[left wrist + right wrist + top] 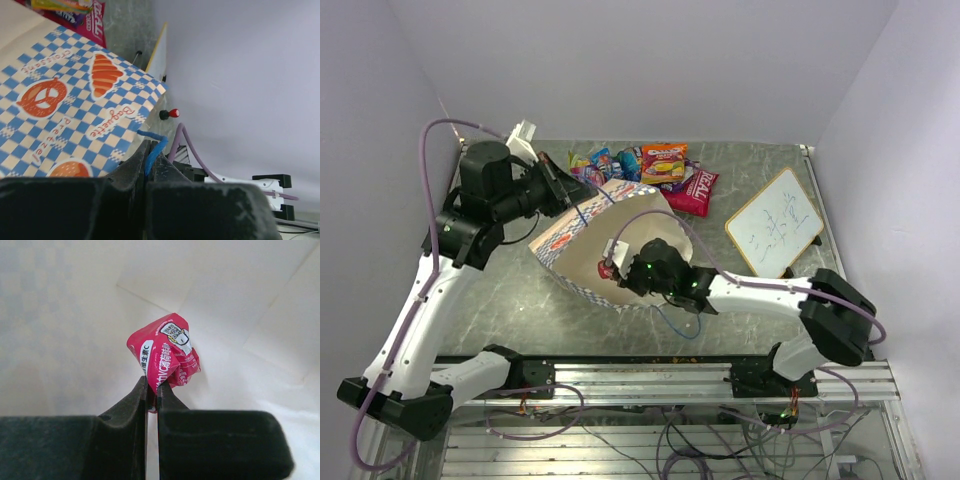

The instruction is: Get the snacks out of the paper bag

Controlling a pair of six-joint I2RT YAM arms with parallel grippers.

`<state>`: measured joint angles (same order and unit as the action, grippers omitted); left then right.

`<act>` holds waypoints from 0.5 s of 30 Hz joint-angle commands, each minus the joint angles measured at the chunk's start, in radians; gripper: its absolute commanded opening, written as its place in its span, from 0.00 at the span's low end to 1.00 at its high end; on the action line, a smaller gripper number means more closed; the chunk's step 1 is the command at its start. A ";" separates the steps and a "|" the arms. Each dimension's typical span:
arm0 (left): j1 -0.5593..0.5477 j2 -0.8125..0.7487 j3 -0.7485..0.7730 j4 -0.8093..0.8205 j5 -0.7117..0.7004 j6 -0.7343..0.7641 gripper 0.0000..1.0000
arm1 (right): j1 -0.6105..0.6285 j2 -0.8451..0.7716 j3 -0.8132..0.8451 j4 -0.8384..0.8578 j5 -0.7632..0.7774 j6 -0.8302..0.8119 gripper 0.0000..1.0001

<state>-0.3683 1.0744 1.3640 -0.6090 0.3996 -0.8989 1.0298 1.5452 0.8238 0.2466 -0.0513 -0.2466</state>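
Jaws of right gripper (152, 386) clamped on pink packet (165, 356), at their tips, inside paper bag (582, 250). Left gripper (148, 151) jaws pinch blue cord handle (156, 146). Snack pile (663, 162) already out, beyond them. I see nothing else inside; reckon nearly done.

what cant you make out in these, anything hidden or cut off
Top view: the right gripper and its arm cover the mouth of the paper bag, so whether more snacks remain inside is hidden.
Right wrist view: the print on the pink packet is crumpled and too small to read.
Top view: the bag's rim hides part of the snack pile, so the count is unclear.
Top view: the whiteboard writing is too small.
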 commanded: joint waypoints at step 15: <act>0.332 0.187 0.247 -0.272 0.000 0.144 0.07 | -0.051 -0.257 0.431 -0.317 0.257 -0.086 0.00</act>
<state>-0.1463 1.2476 1.5776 -0.7761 0.3637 -0.8402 1.0222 1.2728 1.1492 -0.0166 0.1349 -0.2981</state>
